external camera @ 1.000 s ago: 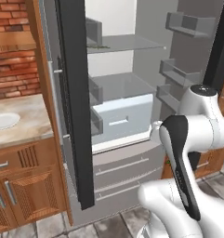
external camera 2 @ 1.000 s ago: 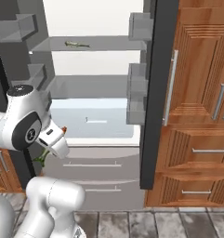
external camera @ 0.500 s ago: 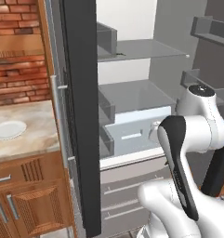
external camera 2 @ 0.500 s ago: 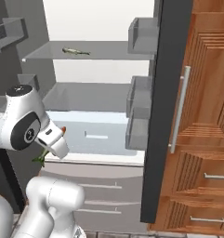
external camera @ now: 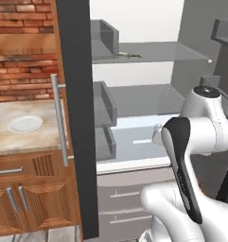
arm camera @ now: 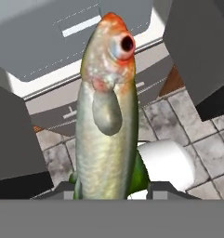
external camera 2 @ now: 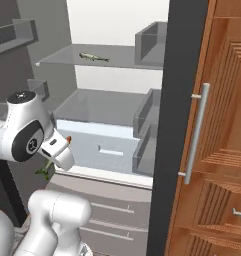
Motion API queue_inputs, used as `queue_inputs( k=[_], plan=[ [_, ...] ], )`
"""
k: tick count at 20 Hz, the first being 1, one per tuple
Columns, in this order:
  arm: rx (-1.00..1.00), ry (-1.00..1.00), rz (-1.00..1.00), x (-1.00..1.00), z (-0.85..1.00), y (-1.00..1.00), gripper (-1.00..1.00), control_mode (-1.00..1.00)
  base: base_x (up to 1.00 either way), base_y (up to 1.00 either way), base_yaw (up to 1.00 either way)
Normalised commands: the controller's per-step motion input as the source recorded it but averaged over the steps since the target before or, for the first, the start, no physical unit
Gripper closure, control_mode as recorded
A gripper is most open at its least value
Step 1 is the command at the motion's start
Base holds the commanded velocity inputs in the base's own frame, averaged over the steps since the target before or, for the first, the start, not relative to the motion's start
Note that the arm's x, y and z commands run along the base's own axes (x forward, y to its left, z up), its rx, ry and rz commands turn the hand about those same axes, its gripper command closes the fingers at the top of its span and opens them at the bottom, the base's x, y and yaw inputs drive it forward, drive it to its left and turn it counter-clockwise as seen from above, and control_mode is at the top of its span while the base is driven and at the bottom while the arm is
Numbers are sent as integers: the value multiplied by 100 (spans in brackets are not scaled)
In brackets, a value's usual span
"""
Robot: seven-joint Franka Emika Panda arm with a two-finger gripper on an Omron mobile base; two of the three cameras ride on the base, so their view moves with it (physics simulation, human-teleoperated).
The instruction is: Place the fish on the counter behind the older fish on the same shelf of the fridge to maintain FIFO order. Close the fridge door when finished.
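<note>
My gripper point(arm camera: 112, 190) is shut on the fish point(arm camera: 106, 116), an olive fish with a pale belly and an orange-tipped head that points away from the hand. In the right base view the gripper point(external camera 2: 48, 164) hangs low at the left, in front of the fridge's white drawer point(external camera 2: 107, 145), and the fish's green tail point(external camera 2: 43, 171) pokes out below it. The older fish point(external camera 2: 94, 57) lies on the upper grey shelf point(external camera 2: 122, 64) of the open fridge point(external camera: 75, 118); from the left it is the small fish point(external camera: 128, 55) near the shelf's left end. The counter point(external camera: 21, 142) is at the left.
A white plate point(external camera: 24, 124) sits on the counter. Grey door bins point(external camera: 105, 106) point(external camera 2: 148, 116) jut from both open doors beside the opening. Tall wooden cabinets point(external camera 2: 227, 125) stand right of the fridge. Grey floor tiles point(arm camera: 178, 121) lie below the hand.
The whole picture has shifted and grown in both base views: the base has driven closer to the open fridge. The arm holds its pose with the fish still gripped.
</note>
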Motion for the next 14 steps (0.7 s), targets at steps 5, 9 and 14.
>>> queue_inputs(
  k=[5,9,14],
  plan=[
    [0,0,0,0,0,0,100,100,47,-26,24],
    [0,0,0,0,0,0,100,100,53,-16,1],
    [0,0,0,0,0,0,100,100,49,-5,-19]
  ],
)
